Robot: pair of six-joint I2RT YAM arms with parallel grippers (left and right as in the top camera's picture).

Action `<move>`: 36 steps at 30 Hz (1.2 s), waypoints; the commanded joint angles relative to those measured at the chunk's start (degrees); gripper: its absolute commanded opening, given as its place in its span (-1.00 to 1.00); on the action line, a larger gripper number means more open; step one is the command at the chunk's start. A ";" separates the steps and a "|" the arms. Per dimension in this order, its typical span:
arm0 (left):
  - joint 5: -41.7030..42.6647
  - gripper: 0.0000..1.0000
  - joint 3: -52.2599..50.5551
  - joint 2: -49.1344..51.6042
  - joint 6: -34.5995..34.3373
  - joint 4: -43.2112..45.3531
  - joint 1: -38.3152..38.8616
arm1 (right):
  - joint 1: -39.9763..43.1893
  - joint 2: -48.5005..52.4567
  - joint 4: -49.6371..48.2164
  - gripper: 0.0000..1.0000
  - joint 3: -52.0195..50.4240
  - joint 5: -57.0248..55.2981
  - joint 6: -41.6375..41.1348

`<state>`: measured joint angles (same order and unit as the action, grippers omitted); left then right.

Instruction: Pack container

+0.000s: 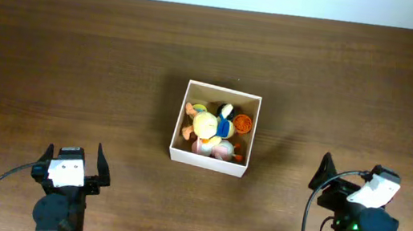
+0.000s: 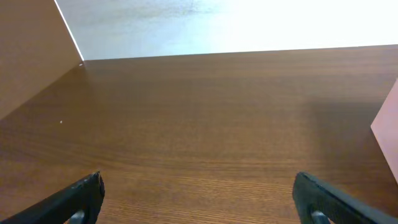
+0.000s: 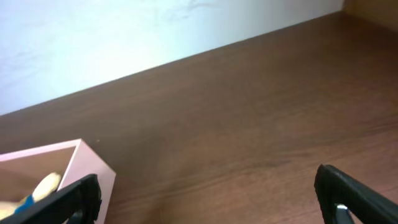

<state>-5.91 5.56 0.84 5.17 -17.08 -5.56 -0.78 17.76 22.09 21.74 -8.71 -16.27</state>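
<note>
Roughly mid-table (image 1: 77,57) sits the square container (image 1: 208,161), no side longer, skewed slightly off the table's edge, its toys (image 1: 213,123) fully visible only from overhead, the right wrist view catching one corner, while left claw (image 1: 76,151) and right claw (image 1: 353,170) gape wide, empty.

— What colour is the container (image 1: 208,161)?
— White outer walls, tan inside. The toys (image 1: 207,122) in it are yellow, orange, blue and pink.
— And around it?
— The table (image 1: 77,57): dark brown, streaked wood grain.
</note>
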 commanded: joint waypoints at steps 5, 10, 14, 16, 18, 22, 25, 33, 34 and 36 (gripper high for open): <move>0.74 0.98 -0.28 -0.55 0.94 0.07 0.15 | 0.48 -7.76 -0.48 0.98 -6.64 4.26 0.13; 0.76 0.98 -0.28 -0.55 0.94 0.07 0.15 | 0.48 -10.82 -0.50 0.97 -9.92 5.35 0.17; 0.74 0.98 -0.28 -0.55 0.94 0.07 0.15 | 0.46 -13.18 -0.50 0.97 -12.31 7.08 0.35; 0.74 0.98 -0.28 -0.55 0.94 0.07 0.15 | 0.46 -13.99 -0.50 0.98 -13.03 8.00 0.39; 0.74 0.98 -0.28 -0.55 0.94 0.07 0.15 | 0.42 -14.67 -0.50 0.98 -13.62 8.96 1.22; 0.76 0.98 -0.28 -0.55 0.94 0.07 0.15 | 0.42 -16.02 -0.48 0.98 -14.84 9.77 1.46; 0.76 0.98 -0.28 -0.55 0.94 0.07 0.15 | 0.35 -16.74 -0.50 0.98 -15.32 10.51 3.04; 0.76 0.98 -0.28 -0.55 0.94 0.07 0.15 | -0.79 -17.57 -0.48 0.98 -15.32 11.30 6.86; 0.76 0.98 -0.28 -0.55 0.94 0.07 0.15 | -1.09 -17.57 -0.46 0.98 -15.32 11.30 6.84; 0.74 0.98 -0.28 -0.55 0.94 0.07 0.15 | -1.46 -17.57 -0.48 0.98 -15.32 11.30 6.84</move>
<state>-5.91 5.56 0.84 5.17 -17.08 -5.56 -1.32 0.89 21.82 7.20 1.65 -10.39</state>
